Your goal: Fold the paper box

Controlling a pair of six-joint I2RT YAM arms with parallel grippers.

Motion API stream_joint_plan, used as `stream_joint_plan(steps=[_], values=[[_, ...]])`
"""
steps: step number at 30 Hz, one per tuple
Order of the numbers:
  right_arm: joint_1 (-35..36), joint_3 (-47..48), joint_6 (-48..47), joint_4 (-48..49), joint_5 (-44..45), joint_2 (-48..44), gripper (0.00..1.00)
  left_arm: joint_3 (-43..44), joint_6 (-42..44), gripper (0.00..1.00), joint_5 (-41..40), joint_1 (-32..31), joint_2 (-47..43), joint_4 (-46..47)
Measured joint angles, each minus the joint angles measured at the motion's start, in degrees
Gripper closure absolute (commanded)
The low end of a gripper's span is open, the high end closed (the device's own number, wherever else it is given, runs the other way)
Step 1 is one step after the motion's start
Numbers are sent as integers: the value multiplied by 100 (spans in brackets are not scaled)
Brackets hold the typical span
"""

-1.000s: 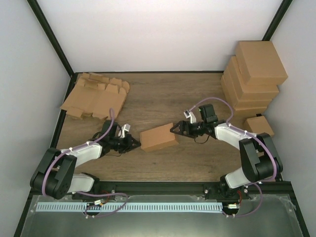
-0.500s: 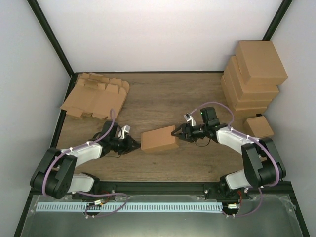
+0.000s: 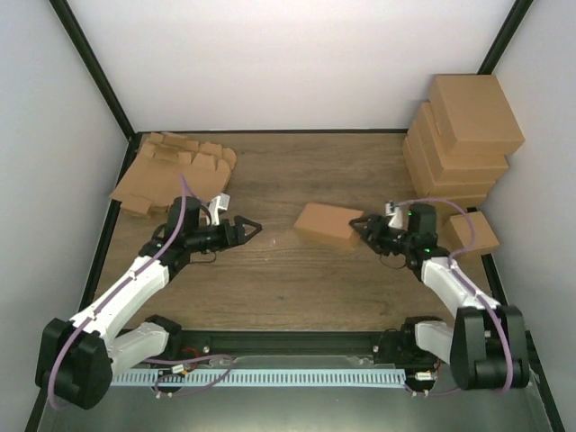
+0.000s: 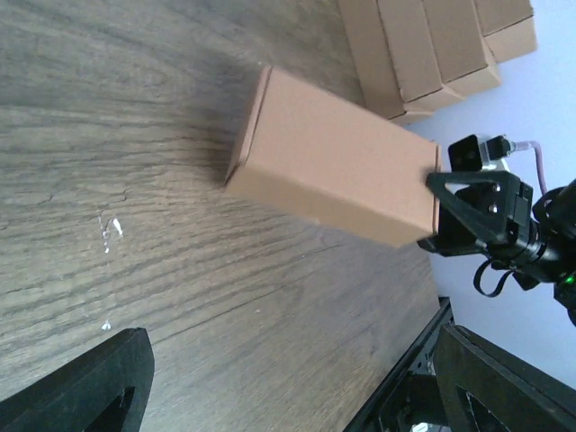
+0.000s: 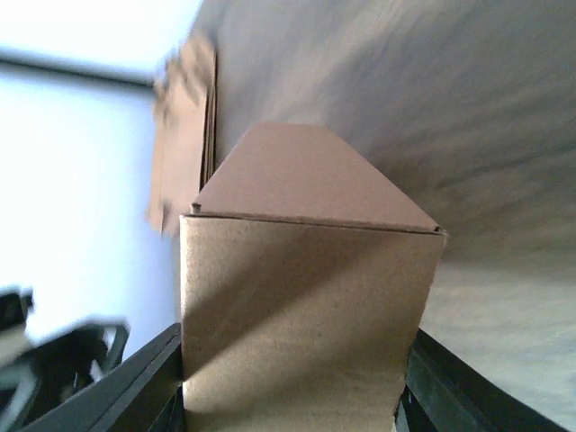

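1. The paper box (image 3: 326, 221) is folded shut and is located right of centre on the table (image 3: 270, 288).
2. The right pincer (image 3: 367, 229) is clamped on the right end of the paper box.
3. The left pincer (image 3: 247, 231) has its jaws apart, holds nothing, and is well left of the paper box.
4. Flat blanks (image 3: 171, 175) lie far left. Stacked boxes (image 3: 463, 135) stand far right.

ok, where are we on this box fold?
Done: the box looks fully folded; every face that shows is closed. In hand: the right gripper clamps its end, and the left gripper is open and clear of it. Left: likely setting it with the finished stack at the right. Flat blanks wait at the far left.
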Motion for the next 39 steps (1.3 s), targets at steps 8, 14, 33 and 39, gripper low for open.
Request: stream_joint_plan(steps=[8, 14, 33, 39], values=[[-673, -713, 1416, 1093, 2138, -1228, 51, 52, 72, 12, 2, 0, -138, -271], [-704, -1036, 2299, 1982, 3646, -697, 34, 52, 131, 12, 50, 0, -140, -365], [-857, 1104, 2094, -1615, 4546, 682, 0, 111, 385, 12, 243, 0, 179, -535], [-848, 1110, 372, -2138, 3729, 573, 44, 120, 476, 12, 262, 0, 179, -590]])
